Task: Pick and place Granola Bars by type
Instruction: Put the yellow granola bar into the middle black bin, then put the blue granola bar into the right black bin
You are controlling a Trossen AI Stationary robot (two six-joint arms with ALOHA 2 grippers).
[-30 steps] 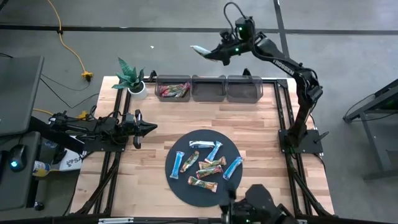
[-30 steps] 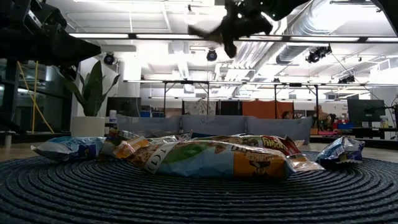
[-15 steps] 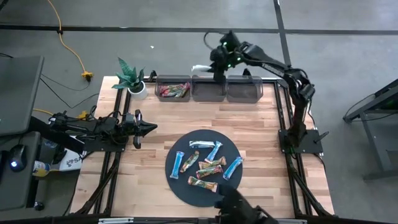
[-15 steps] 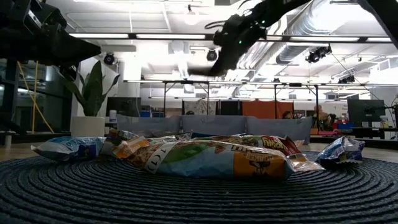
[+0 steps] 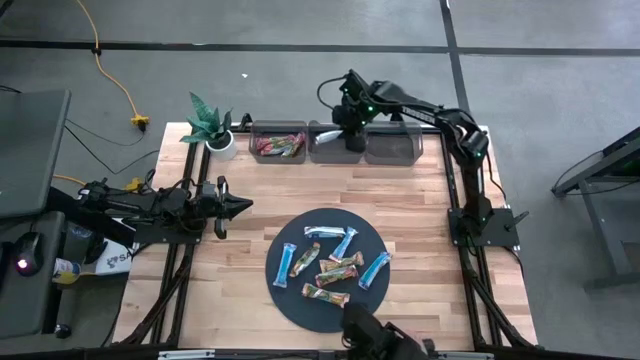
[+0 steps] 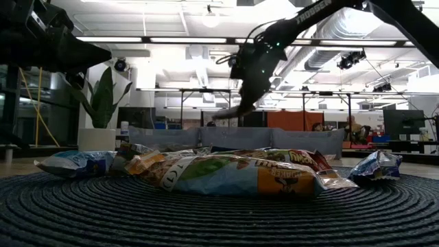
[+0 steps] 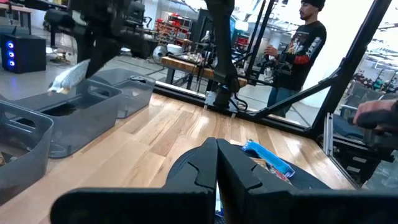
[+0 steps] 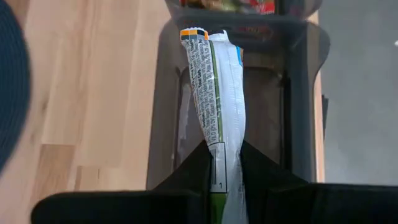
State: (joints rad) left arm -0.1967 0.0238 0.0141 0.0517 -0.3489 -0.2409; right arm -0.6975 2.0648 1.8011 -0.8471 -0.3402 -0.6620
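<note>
My right gripper [image 5: 345,137] hangs over the middle clear bin [image 5: 326,156] at the table's far edge, shut on a white and light blue granola bar [image 8: 214,93], which also shows in the low view [image 6: 230,110]. The left bin holds red and multicolour bars [image 5: 280,146]. Several more bars, light blue [image 5: 285,262] and multicolour [image 5: 338,268], lie flat on the dark round disc [image 5: 300,300]. My left gripper [image 5: 243,205] waits shut at the table's left, pointing level. My right gripper pinches the bar's near end [image 8: 225,163] between its two fingers. The fingers slant down from the far right, and the bar runs on along them. Its free end [image 8: 196,34] sticks out beyond the fingertips, clear above the middle bin.
An empty-looking right bin [image 5: 393,146] stands beside the middle one. A potted plant [image 5: 212,128] stands at the far left corner. Bare wood [image 5: 330,190] lies between the bins and the disc. A person [image 7: 305,43] stands beyond the table.
My right gripper has come down from beyond the table's far edge to just over the middle bin, tipping from near level to pointing steeply down and rolling. The bar has stayed in its hold and now points down toward the bin.
</note>
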